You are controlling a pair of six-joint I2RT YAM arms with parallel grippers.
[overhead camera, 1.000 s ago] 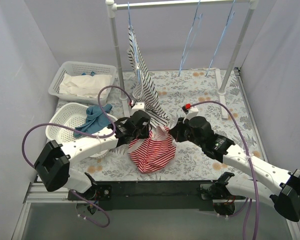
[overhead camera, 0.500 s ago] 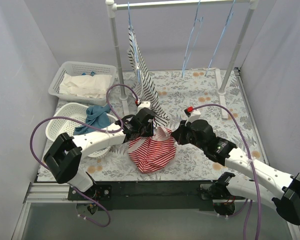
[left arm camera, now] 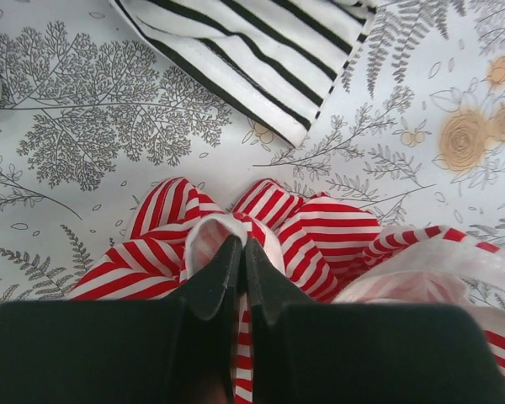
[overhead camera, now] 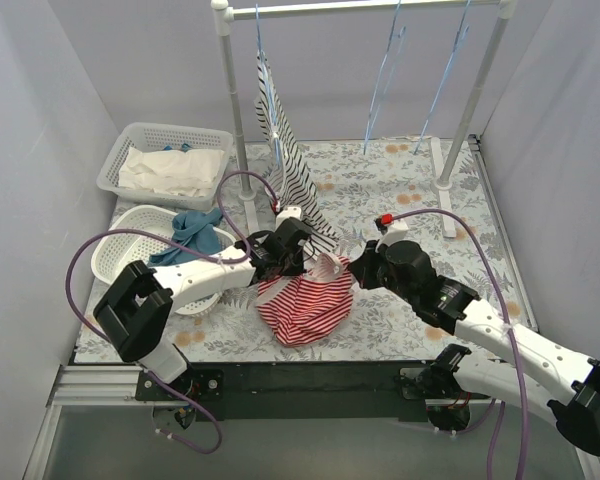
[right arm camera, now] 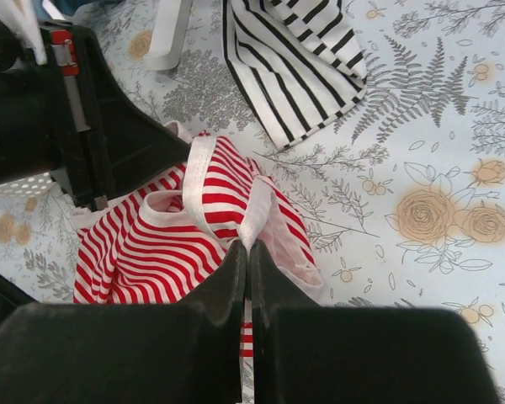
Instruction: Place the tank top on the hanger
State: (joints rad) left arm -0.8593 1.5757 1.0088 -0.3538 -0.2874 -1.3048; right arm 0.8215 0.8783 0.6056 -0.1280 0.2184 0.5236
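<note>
The red-and-white striped tank top (overhead camera: 305, 305) lies bunched on the floral tablecloth between the two arms. My left gripper (overhead camera: 302, 266) is shut on a white-edged fold at the top's upper left (left arm camera: 240, 245). At the upper right, my right gripper (overhead camera: 348, 270) is shut on a white strap edge (right arm camera: 247, 246). In the right wrist view the left gripper's black body (right arm camera: 76, 118) sits just beyond the top (right arm camera: 151, 252). Two empty light-blue hangers (overhead camera: 382, 85) (overhead camera: 443, 80) hang from the rail at the back, away from both grippers.
A black-and-white striped top (overhead camera: 288, 165) hangs from the rail, its hem (left arm camera: 261, 63) on the table just behind the tank top. Rack posts (overhead camera: 236, 120) (overhead camera: 472, 110) stand at the back. Two white baskets (overhead camera: 130, 150) (overhead camera: 115, 255) hold cloths at the left.
The left gripper has moved right onto the tank top's upper edge and closed on a fold of it. The right gripper stays shut on its strap, shifted slightly.
</note>
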